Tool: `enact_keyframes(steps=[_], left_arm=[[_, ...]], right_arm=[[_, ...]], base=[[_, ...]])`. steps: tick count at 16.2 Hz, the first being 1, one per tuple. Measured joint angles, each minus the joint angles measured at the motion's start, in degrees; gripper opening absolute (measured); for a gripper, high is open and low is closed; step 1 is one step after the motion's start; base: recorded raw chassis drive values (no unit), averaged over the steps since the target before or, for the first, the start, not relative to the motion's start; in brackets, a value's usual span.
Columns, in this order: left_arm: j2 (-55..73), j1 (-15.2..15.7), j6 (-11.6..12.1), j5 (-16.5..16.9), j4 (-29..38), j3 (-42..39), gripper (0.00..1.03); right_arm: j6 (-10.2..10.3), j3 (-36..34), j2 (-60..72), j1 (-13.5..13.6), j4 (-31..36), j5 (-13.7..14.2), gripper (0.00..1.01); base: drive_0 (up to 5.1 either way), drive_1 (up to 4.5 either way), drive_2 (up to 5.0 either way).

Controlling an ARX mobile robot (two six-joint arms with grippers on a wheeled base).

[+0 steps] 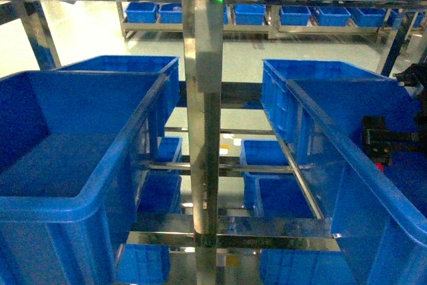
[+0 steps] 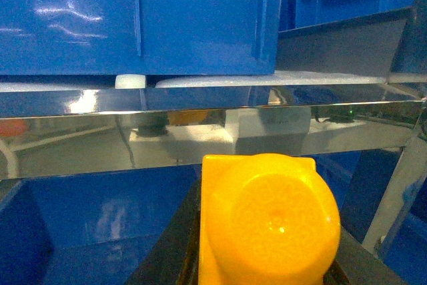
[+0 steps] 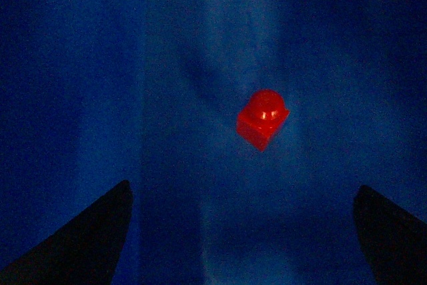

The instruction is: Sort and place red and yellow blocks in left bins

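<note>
Red block [image 3: 263, 119]: small glossy brick w/ one round stud, resting tilted on the smooth blue floor of a bin; highlight on stud top.
Right tool [image 3: 243, 231]: spread wide; two dark fingertips [image 3: 87, 238] at lower corners of right wrist view, red block between and beyond them, well apart from both, no contact.
Yellow block [image 2: 267, 221]: orange-yellow, glossy, larger; one round stud faces left wrist cam, fills lower centre of view.
Left tool: yellow block sits right at the tool, dark parts either side of it; jaw setting cannot tell.
Steel rail [image 2: 200, 115]: above yellow block; mirror finish.
Left bins [image 1: 73, 198]: deep bright-blue crates, thick rolled rims; left of steel post [image 1: 203, 118] in head view.
Right arm [image 1: 387, 139]: black, reaching down into the crate right of post.
</note>
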Motion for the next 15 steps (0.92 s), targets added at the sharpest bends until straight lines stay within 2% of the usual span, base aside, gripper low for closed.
enact_keyframes(steps=[4,8,12,15], left_arm=[[0.0,0.0,0.0,0.0,0.0,0.0,0.27],[0.0,0.0,0.0,0.0,0.0,0.0,0.27],[0.0,0.0,0.0,-0.1,0.0,0.0,0.27],[0.0,0.0,0.0,-0.1,0.0,0.0,0.27]], right_arm=[[-1.6,1.2,0.8,-0.3,-0.9,1.4,0.98],[-2.2,2.9,2.6,-0.8,-1.4,2.5,0.98],[-3.1,5.0,4.1,-3.9,-2.7,4.1,0.98],[-2.3,5.4,4.2,-4.2,-2.3,1.3,0.98]], base=[[0.0,0.00,0.0],[0.0,0.00,0.0],[0.0,0.00,0.0],[0.0,0.00,0.0]])
